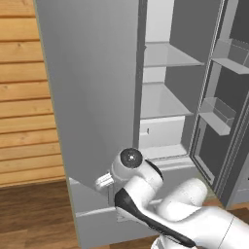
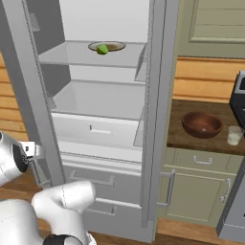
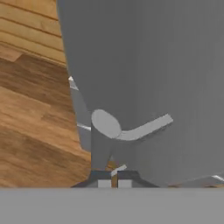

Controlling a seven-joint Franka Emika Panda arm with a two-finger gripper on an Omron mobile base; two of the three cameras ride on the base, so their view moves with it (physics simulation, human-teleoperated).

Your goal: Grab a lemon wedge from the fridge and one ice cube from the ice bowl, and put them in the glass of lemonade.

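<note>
Hand hangs low beside the fridge's open left door, fingertips pressed together just above the top end of the door handle; I can't tell whether they touch the handle.

With the door swung wide, the step in hand looks like fetching the lemon wedge. It lies on a pale plate on the upper shelf, far up from the hand.

Next move, as I judge it: back clear of the handle, spread the fingers, rise round the door edge and reach in over the plate.

The ice bowl and glass wait on the bench to the right, untouched.
</note>
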